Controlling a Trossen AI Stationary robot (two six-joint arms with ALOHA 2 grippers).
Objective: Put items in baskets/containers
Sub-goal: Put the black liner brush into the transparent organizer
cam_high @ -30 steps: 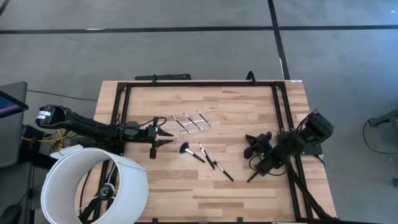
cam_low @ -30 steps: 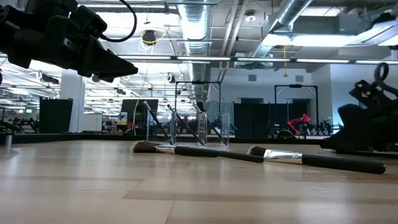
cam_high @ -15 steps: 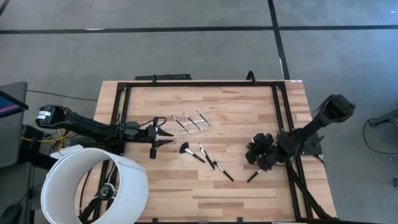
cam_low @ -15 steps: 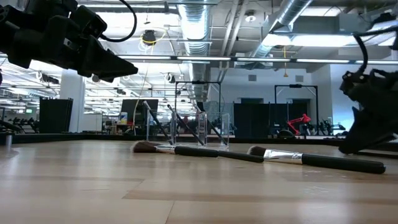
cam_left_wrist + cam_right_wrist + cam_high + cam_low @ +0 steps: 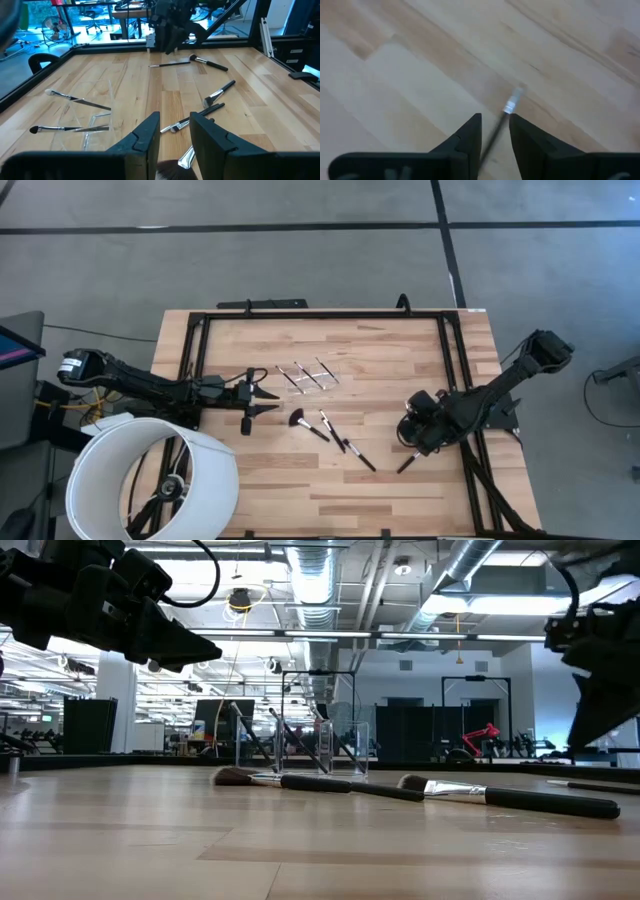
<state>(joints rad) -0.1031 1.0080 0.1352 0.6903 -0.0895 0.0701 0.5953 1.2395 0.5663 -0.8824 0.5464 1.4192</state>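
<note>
Right gripper (image 5: 494,131) hangs above a brush (image 5: 506,114) on the table (image 5: 400,360), fingers slightly parted around it, grip unclear. Left gripper (image 5: 272,402) waits, slightly parted, empty, near the clear tray (image 5: 308,374).

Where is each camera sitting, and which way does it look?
High view: above, straight down; both arms, left gripper, right gripper.
Low view: at tabletop height, level across; brushes, clear holder.
Left wrist view: past own fingers across table.
Right wrist view: down at one brush.
High and low share the holder.
</note>
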